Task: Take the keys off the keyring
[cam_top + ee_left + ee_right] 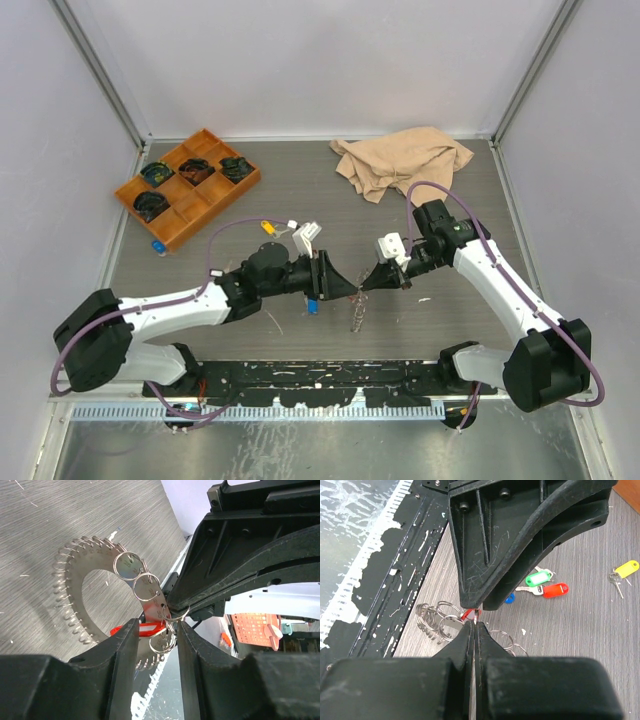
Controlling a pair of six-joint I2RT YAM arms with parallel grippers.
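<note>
Nearest the left wrist camera, the left claw had its two black fingers standing partly apart. Between them sat a small key with a red oblong plastic tag and white label, along with a few small wire split rings. Whether the fingers actually pressed on the tag or the rings could not be told.

The tag hung at the rim of the silvery-grey metal keyring, a flat ring with a hollow centre and a spiky edge of many wire loops. It was between the two claws, over the middle of the grey wood-grain surface and toward its near edge. The right claw pointed in from the opposite side with its fingers pressed together. Its tips met the same stretch of rim right beside the left claw's tips, and a sliver of red showed there. What, if anything, it pinched was too small to tell.

Loose keys lay on the surface beyond. A green-tagged key lay just beside a second red-tagged key. A blue tag was half hidden behind the left claw, and a yellow-tagged key lay well apart from them. At the far left stood an orange compartment tray holding dark coiled bundles. A crumpled beige cloth lay at the far edge.
</note>
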